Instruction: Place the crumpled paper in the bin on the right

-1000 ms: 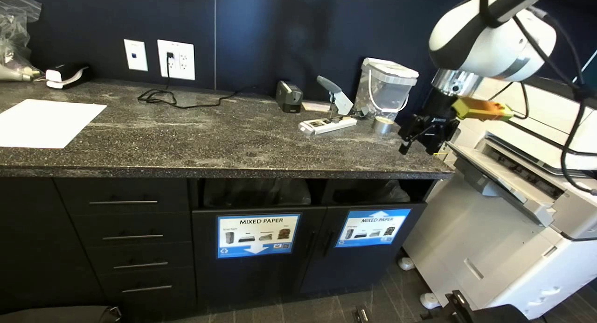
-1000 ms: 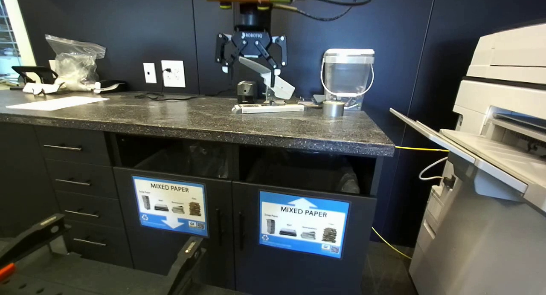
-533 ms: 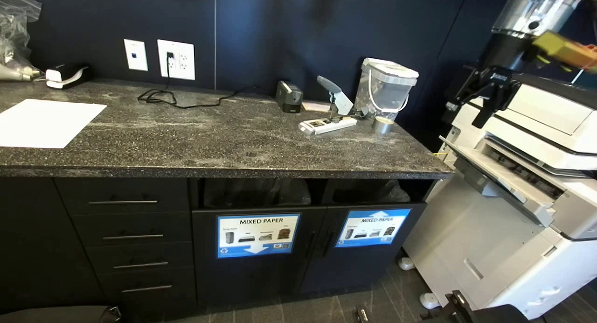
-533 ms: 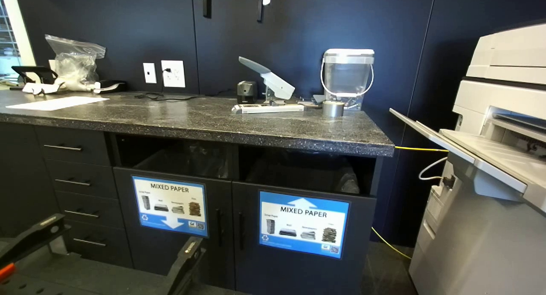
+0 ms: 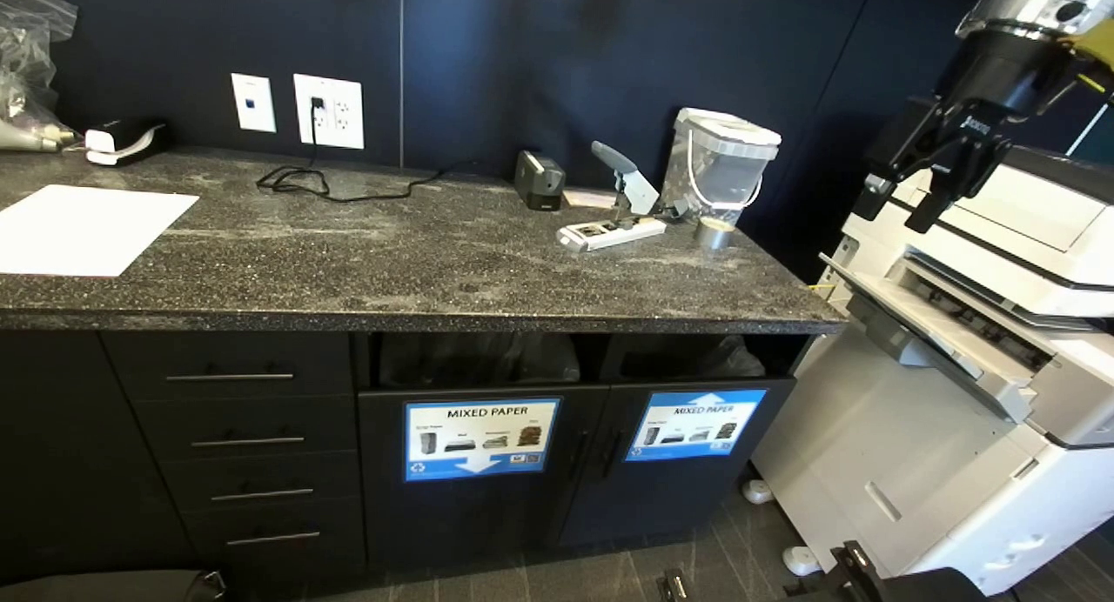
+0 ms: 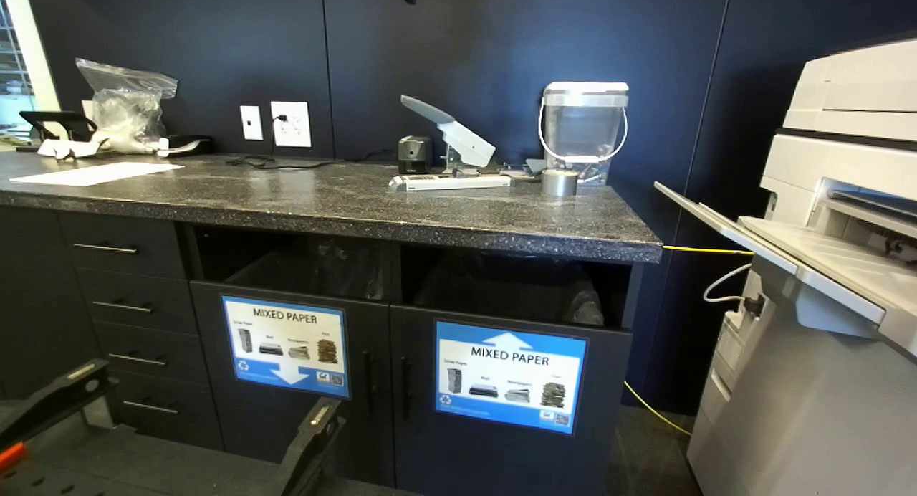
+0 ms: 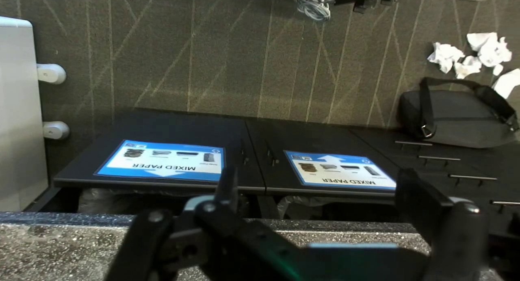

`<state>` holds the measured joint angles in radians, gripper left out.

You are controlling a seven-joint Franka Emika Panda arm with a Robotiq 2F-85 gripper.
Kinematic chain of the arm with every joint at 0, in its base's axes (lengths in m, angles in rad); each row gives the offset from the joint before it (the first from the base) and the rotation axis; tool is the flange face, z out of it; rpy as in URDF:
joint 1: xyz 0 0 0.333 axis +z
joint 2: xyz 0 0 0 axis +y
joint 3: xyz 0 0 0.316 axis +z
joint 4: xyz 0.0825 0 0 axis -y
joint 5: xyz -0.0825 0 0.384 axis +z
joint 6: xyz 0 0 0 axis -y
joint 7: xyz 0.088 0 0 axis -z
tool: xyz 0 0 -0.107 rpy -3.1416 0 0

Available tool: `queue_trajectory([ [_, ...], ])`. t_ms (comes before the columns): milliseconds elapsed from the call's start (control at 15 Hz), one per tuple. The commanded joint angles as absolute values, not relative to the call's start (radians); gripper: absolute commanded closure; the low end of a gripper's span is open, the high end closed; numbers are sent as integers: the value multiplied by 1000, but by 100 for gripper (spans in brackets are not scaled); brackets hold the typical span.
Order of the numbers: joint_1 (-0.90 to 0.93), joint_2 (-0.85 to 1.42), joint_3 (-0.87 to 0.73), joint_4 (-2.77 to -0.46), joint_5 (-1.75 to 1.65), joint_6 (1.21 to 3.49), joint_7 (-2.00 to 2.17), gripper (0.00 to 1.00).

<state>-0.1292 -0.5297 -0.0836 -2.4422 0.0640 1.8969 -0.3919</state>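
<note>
Black and two-jawed, my claw (image 5: 898,212) gapes wide with nothing between, presumably free for grasping. White crumpled paper pieces (image 7: 469,66) lie beside a black strapped bag (image 7: 467,126) on dark striped carpet (image 7: 227,70); which is meant I cannot tell. Beneath the front edge of the speckled dark stone-like table (image 6: 286,191), near its right corner, the dark rectangular right-hand bin slot (image 6: 512,284) opens above a blue-and-white label (image 6: 510,378), likely so paper drops straight in. Compared with a second ago, I sit higher in an exterior view, only my jaw tips showing at its top, clear of the white-and-grey stapler (image 6: 466,145); everything on the table stays put.
</note>
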Motion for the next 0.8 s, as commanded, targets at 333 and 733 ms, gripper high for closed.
queue_trajectory([
  [333, -61, -561, -79, -2490, -14, 1880, -349, 0],
  [733, -48, -531, -100, -2479, -6, 1888, -361, 0],
])
